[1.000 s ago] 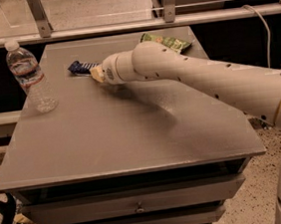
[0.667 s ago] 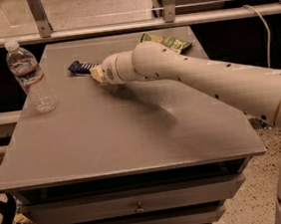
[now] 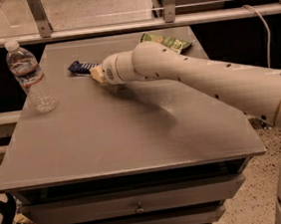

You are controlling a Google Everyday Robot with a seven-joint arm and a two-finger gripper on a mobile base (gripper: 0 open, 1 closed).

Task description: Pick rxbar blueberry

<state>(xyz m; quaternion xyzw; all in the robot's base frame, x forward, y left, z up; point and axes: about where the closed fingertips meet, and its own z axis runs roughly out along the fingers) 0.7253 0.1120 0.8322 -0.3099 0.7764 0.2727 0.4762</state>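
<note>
The rxbar blueberry (image 3: 79, 67) is a small flat dark navy-blue bar with white print, lying on the grey table (image 3: 113, 137) towards its far left. My gripper (image 3: 95, 72) is at the end of the white arm, right at the bar's right end and low over the table. The arm reaches in from the right and hides the bar's right end. I cannot tell whether the gripper touches the bar.
A clear plastic water bottle (image 3: 29, 76) stands upright at the table's left edge. A green snack bag (image 3: 167, 41) lies at the far side, partly behind the arm. Drawers sit under the tabletop. A metal rail runs behind the table.
</note>
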